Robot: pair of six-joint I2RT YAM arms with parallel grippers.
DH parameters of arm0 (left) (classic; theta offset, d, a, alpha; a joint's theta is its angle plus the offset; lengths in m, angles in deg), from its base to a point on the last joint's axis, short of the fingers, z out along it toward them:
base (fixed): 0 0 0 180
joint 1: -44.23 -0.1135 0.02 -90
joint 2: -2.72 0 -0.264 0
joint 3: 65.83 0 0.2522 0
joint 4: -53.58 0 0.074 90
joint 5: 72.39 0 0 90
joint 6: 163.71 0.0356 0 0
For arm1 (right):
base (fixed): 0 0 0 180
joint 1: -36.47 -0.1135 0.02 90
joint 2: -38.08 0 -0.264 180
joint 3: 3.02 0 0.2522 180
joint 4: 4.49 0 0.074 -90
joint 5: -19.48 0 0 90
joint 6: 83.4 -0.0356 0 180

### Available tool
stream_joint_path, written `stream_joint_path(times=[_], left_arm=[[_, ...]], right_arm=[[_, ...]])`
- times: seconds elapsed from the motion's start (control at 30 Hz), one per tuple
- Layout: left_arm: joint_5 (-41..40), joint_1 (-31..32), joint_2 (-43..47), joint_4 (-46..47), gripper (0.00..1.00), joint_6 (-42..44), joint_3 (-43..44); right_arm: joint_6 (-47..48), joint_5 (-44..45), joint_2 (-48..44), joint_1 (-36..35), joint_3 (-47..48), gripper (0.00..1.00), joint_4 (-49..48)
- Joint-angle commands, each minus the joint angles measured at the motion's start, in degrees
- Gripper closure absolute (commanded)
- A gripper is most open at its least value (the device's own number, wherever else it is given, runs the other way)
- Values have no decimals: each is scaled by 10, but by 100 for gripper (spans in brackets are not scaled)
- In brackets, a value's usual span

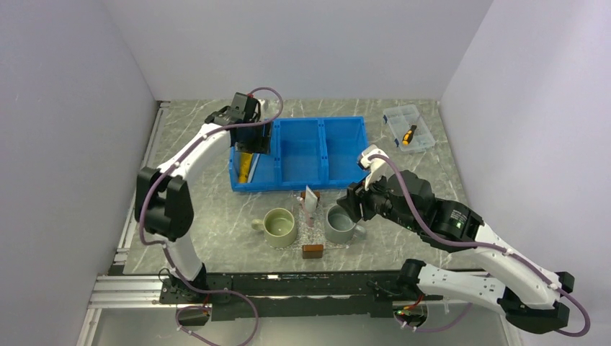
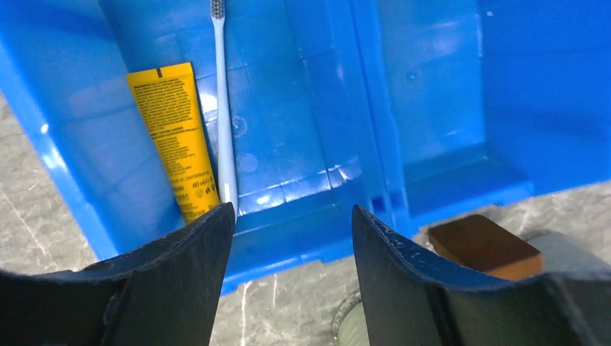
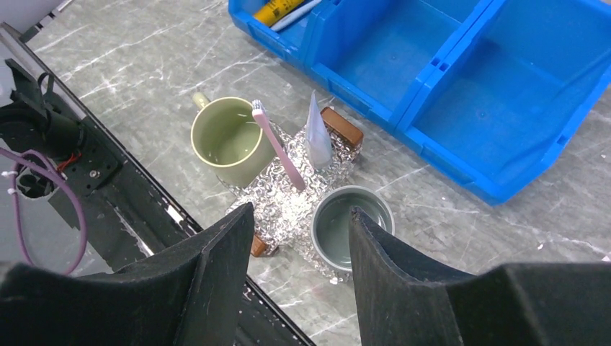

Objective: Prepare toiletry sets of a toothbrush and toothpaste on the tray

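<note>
The pale blue toothbrush point(image 2: 223, 108) lies in the left compartment of the blue bin point(image 2: 432, 86), beside a yellow tube point(image 2: 176, 137). My left gripper point(image 2: 292, 216) is open and empty, above that compartment's near wall; it also shows in the top view point(image 1: 253, 140). The clear tray point(image 3: 288, 202) with brown end blocks point(image 3: 341, 126) sits between two mugs. A white toothpaste tube point(image 3: 317, 133) and a pink toothbrush point(image 3: 277, 144) rest on it. My right gripper point(image 3: 301, 216) is open and empty above the tray and the grey mug point(image 3: 353, 223).
A green mug point(image 1: 280, 226) stands left of the tray point(image 1: 308, 229), the grey mug point(image 1: 339, 224) right of it. The blue bin point(image 1: 302, 153) is behind them, its middle and right compartments bare. A clear lidded box point(image 1: 408, 130) sits back right.
</note>
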Motion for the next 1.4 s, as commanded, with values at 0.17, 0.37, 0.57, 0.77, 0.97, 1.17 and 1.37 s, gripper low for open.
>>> stream_joint_path(times=[0.17, 0.37, 0.57, 0.77, 0.97, 1.17, 1.37], left_arm=[[-7, -22, -99, 3, 39, -5, 57], [-6, -29, -160, -5, 45, -4, 85], [-8, -33, -197, -1, 49, -7, 98], [-28, -39, -222, -2, 50, 1, 118], [-30, -42, -242, -1, 49, 5, 126], [-30, -43, -255, 3, 50, 5, 120], [-21, -43, -258, 5, 61, 5, 111]], right_arm=[[-7, -9, -31, -2, -8, 48, 0], [-9, -15, -38, -2, -13, 47, 2], [-16, -26, -40, -2, -16, 48, 7], [-23, -29, -43, -3, -16, 48, 15], [-29, -32, -45, -2, -15, 48, 15], [-29, -34, -39, -2, -12, 48, 16], [-29, -34, -36, -2, -11, 48, 12]])
